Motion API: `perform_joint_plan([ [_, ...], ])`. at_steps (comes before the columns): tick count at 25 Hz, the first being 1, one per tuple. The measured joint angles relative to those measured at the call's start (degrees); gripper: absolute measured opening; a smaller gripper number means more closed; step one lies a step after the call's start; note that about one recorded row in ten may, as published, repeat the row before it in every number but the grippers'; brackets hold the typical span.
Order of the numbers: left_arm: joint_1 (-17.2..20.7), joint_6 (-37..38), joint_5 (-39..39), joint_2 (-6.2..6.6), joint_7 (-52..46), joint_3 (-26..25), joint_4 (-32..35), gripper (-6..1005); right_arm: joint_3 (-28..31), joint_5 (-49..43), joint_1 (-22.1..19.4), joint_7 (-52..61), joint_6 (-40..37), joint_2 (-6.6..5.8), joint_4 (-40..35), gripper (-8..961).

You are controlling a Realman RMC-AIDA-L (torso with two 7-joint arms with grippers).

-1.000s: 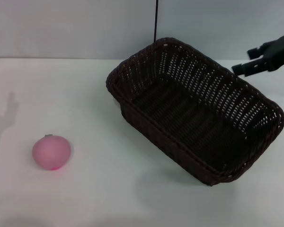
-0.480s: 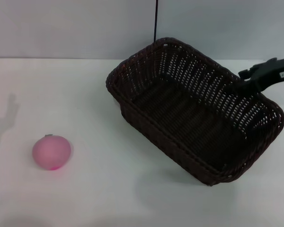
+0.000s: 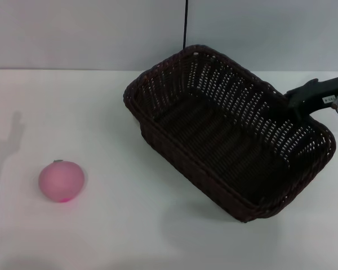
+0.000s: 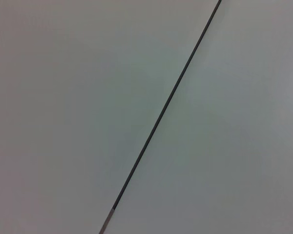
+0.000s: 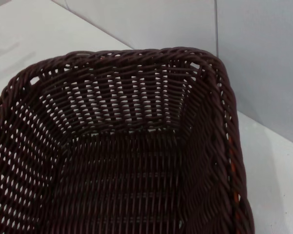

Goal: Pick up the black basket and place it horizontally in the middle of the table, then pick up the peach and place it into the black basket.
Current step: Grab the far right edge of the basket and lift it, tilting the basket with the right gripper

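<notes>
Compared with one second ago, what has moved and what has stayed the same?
The right gripper came down from above the table's far right to the far rim of the black basket, and the basket has shifted slightly to the left. Whether it grips the rim is unclear. The peach stayed in place on the table.

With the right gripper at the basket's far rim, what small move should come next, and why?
Probably turn the black basket toward horizontal: it lies diagonal on the table, and the right gripper sits at its far rim. The peach waits outside, to the left.
</notes>
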Motion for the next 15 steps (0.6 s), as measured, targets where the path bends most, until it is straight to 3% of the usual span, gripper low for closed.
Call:
perform_joint_plan([
  [3,-0.2,0.0,0.0,0.00,0.0,0.0,0.0,796,0.3,0.0,-0.5,0.1,-0.3,0.09,-0.2,347],
  [10,-0.4,-0.3,0.0,-0.07,0.0,0.0,0.0,797,0.5,4.9,-2.1,0.5,-2.2,-0.33,-0.1,257],
  [15,-0.4,-0.3,0.0,-0.06,-0.5,0.0,0.0,798,0.6,11.2,-3.9,0.5,-5.1,-1.62,-0.9,205],
])
